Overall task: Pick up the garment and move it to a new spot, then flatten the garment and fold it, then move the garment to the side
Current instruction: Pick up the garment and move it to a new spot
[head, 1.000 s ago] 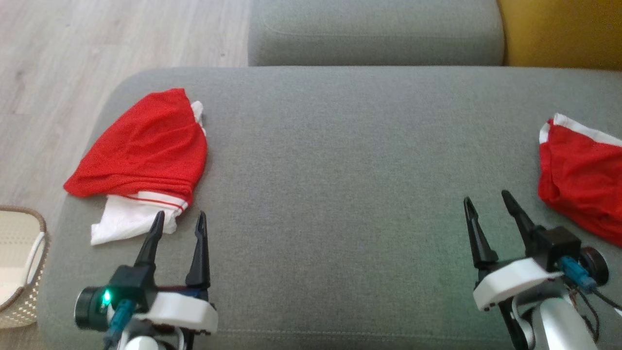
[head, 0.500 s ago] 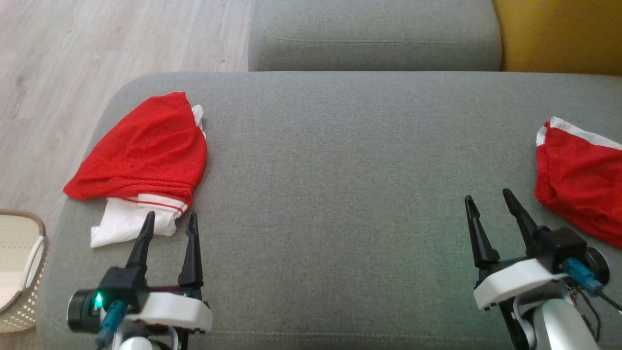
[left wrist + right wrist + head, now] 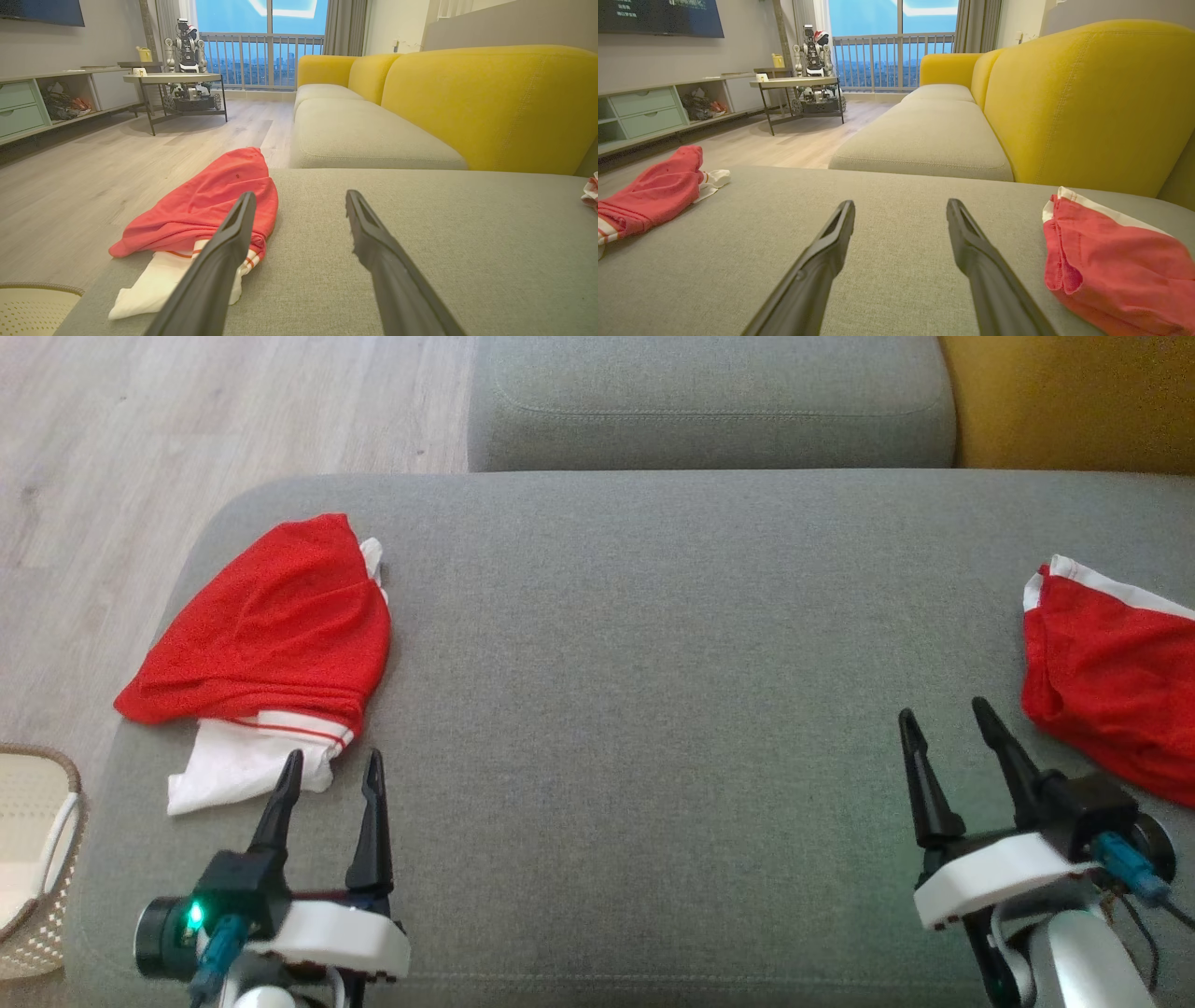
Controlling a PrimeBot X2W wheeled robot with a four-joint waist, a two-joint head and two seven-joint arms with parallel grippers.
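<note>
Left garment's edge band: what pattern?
Band: white with thin red striping; clearest in head view.

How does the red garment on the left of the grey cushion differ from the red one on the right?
The left garment lies whole in the head view, while the right garment runs off that view's edge. The left garment has a broad white piece spilling from its near end; the right garment has white as a narrow band along its far edge. Both are red, rest on the grey cushion, and neither is held.
</note>
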